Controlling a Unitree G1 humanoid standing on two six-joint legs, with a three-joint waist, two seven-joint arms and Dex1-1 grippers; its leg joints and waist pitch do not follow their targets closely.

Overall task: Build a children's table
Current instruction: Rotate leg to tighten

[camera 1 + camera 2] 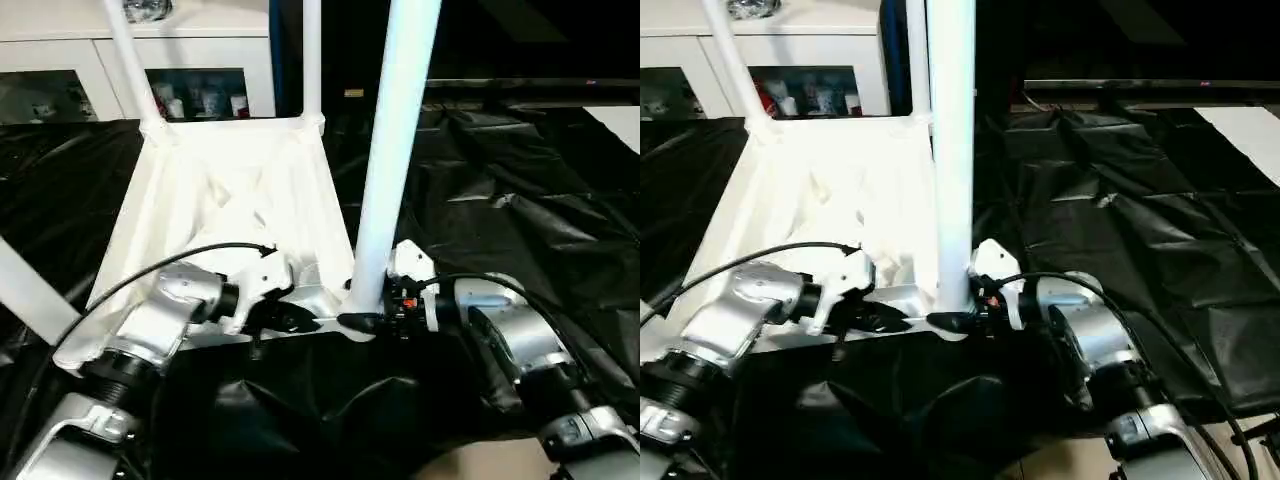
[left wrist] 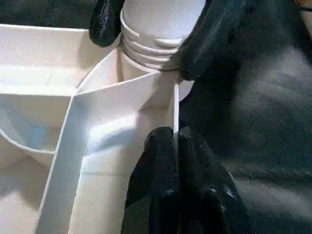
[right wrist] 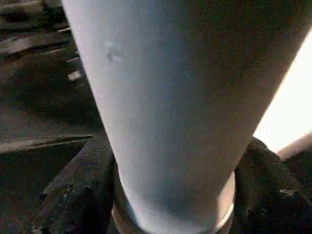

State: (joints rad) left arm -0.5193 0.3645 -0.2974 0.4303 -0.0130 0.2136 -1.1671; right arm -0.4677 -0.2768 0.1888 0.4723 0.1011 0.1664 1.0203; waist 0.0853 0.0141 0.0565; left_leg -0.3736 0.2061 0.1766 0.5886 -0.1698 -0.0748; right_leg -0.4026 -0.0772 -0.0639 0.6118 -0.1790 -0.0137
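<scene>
Now the right gripper [image 1: 372, 320] straddles the base of the near long white round tapered leg [image 1: 395, 150] at its corner socket; left gripper [image 2: 178, 161] pinched together on the white plastic ribbed tabletop [image 1: 240, 190] rim, upside-down on black sheeting [image 1: 520, 200]. Two far legs seated; near-right likely being seated, fourth stands seated at left.

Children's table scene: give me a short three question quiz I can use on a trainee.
1. True or false: the tabletop lies with its ribbed underside facing up.
2. The right end effector grips: A) the black sheet, B) the base of the near leg, C) a cabinet door.
3. What does the left end effector pinch?

Key: 1 true; 2 B; 3 the tabletop's near rim.
</scene>
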